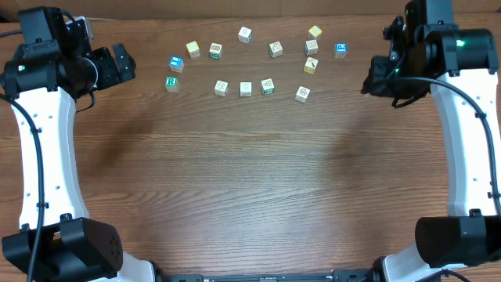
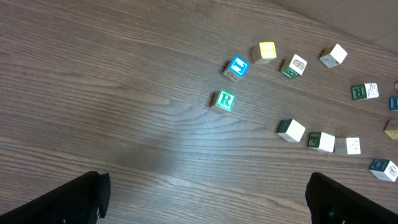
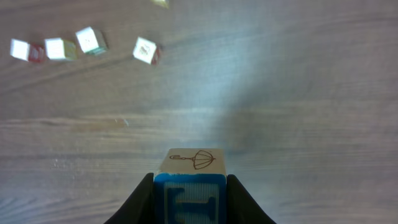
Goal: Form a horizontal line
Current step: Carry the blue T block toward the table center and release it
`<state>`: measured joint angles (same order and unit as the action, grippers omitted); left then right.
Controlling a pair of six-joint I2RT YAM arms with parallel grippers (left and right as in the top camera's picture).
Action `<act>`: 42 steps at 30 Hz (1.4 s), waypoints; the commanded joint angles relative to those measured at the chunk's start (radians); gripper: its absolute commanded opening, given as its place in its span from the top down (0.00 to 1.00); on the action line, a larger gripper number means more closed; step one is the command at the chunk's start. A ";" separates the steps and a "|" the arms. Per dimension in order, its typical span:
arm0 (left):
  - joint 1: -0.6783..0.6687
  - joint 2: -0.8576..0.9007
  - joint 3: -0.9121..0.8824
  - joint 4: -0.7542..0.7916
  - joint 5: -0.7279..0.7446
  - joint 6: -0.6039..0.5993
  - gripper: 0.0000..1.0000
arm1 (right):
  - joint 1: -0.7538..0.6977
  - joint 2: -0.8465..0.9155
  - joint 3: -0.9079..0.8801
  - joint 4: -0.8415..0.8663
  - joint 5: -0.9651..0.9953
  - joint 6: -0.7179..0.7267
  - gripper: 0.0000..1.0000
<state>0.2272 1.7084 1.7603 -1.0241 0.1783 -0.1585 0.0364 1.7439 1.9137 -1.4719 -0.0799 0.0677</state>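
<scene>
Small wooden cubes lie scattered across the far part of the table; no horizontal line of touching cubes is in view. A green "R" cube (image 1: 171,82) (image 2: 225,100) sits at far left, with a blue-picture cube (image 1: 177,63) (image 2: 237,67) just behind it, apart. My left gripper (image 1: 121,63) (image 2: 208,199) hovers left of these, open wide and empty. At far right, my right gripper (image 1: 369,81) (image 3: 189,186) is shut on a blue-faced cube (image 3: 189,163) with an umbrella drawing on its cream side, above bare wood. That cube is hidden in the overhead view.
Three cubes (image 1: 246,88) (image 2: 322,142) stand in a loose row with gaps at centre back. More loose cubes curve behind them, among them a yellow one (image 1: 192,49), another yellow (image 1: 315,32) and a blue one (image 1: 340,50). Several cubes (image 3: 61,48) show at the right wrist view's top left.
</scene>
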 commanded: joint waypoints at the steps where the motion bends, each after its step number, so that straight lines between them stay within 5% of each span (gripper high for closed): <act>1: 0.001 0.001 0.017 0.001 -0.003 -0.014 0.00 | 0.018 0.001 -0.069 -0.003 -0.011 0.036 0.78; 24: 0.001 0.001 0.017 0.001 -0.003 -0.014 0.00 | 0.108 0.001 -0.787 0.635 0.065 0.074 0.74; 42: 0.001 0.001 0.017 0.001 -0.003 -0.014 0.00 | 0.107 0.016 -0.872 0.790 0.169 0.055 0.73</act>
<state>0.2272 1.7084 1.7603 -1.0245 0.1787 -0.1581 0.1501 1.7443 1.0508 -0.6926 0.0708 0.1268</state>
